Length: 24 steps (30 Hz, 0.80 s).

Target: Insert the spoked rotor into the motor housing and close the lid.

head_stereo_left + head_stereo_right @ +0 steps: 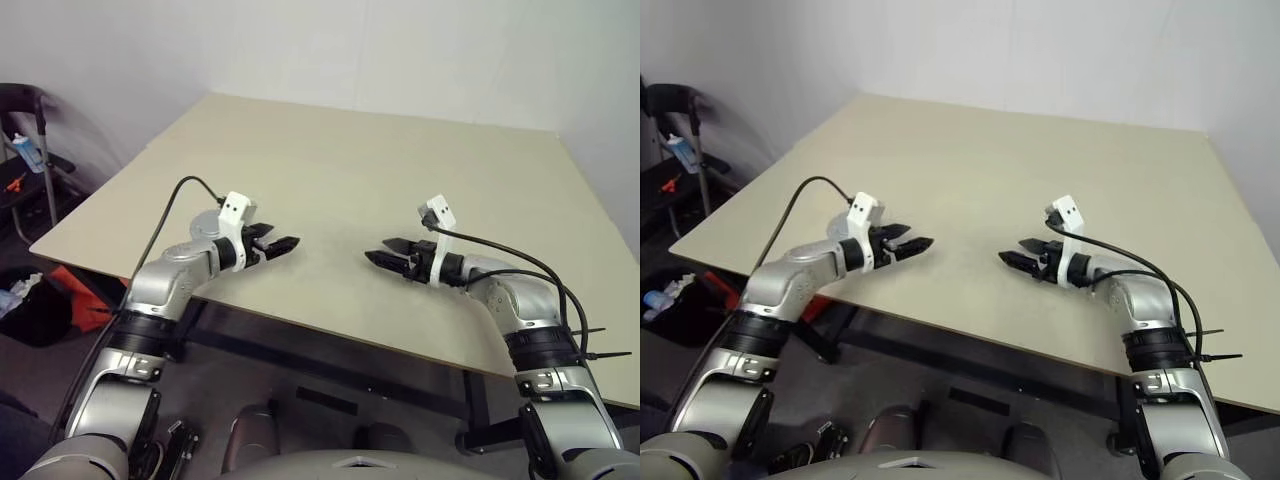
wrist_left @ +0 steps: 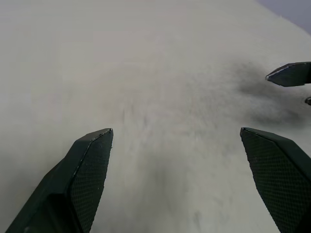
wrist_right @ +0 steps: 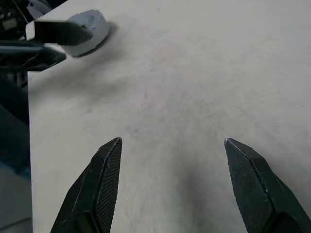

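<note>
Matt, smooth beige board surface (image 1: pixel 400 180); left end effector (image 1: pixel 277 245) fingers (image 2: pixel 87 170) of black, finely textured plastic.

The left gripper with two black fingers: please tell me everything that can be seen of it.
The left gripper has two black, tapered fingers with a fine cross-hatched texture on their inner faces. They stand wide apart and hold nothing. A white bracket sits above its silver wrist, with a black cable attached. It hangs over the near part of the beige table, pointing toward the right gripper.
</note>
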Tool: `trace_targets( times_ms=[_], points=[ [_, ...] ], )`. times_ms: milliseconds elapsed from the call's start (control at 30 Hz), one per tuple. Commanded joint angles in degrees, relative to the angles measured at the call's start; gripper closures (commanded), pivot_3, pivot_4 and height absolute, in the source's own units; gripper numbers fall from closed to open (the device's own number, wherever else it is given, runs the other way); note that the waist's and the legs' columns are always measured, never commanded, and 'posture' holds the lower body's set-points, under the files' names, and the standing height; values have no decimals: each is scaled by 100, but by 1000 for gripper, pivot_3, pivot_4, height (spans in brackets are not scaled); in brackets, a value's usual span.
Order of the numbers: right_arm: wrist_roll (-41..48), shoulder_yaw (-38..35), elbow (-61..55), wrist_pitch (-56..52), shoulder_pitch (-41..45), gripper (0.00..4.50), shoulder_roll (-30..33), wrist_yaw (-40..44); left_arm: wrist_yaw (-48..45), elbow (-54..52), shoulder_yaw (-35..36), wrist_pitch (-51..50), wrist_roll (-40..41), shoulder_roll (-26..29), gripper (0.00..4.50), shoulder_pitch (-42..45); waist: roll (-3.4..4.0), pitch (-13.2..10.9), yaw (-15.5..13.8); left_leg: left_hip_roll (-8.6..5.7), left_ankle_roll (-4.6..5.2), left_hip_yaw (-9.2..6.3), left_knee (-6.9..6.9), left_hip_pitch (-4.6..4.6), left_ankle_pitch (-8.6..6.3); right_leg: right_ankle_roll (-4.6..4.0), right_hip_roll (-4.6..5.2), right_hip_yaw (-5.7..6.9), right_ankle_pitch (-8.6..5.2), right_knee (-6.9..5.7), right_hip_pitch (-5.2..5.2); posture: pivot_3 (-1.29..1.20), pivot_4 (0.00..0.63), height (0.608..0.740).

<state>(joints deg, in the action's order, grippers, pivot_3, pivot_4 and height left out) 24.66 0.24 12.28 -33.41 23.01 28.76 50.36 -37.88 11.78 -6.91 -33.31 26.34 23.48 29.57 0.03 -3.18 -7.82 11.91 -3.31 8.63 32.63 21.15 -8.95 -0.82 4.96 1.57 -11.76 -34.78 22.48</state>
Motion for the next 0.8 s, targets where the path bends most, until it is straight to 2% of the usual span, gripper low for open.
trace_targets(
  times_ms=[33, 200, 367, 800],
  points=[
    [-6, -242, -359, 608, -105, 722, 110, 196, -309, 45, -82, 309, -242, -66, 52, 225, 0, 0, 33, 0, 2, 0, 2, 0, -1, 0, 0, 0, 0, 0, 0, 0, 0, 740],
    [-25, -377, -394, 1035, -332, 722, 203, 379, -450, 97, -57, 352, -453, -156, 52, 392, 0, 0, 67, 1, 19, 1, 11, -1, -11, -2, 1, 0, 1, -4, -3, 0, 0, 740],
    [213, -552, -362, 837, -246, 722, 235, 456, -465, 107, -103, 556, -728, -183, 52, 371, 2, 0, 83, 2, 24, 1, 14, -6, -13, -3, 0, -1, 1, -5, -5, 0, 0, 740],
    [709, -772, -458, 484, -106, 722, -46, 442, -76, -497, 168, 227, -688, -496, 52, 107, 4, -1, 78, 2, 46, 4, 20, -1, -24, -7, 2, 0, 2, -4, -5, 0, 0, 740]
  ],
)
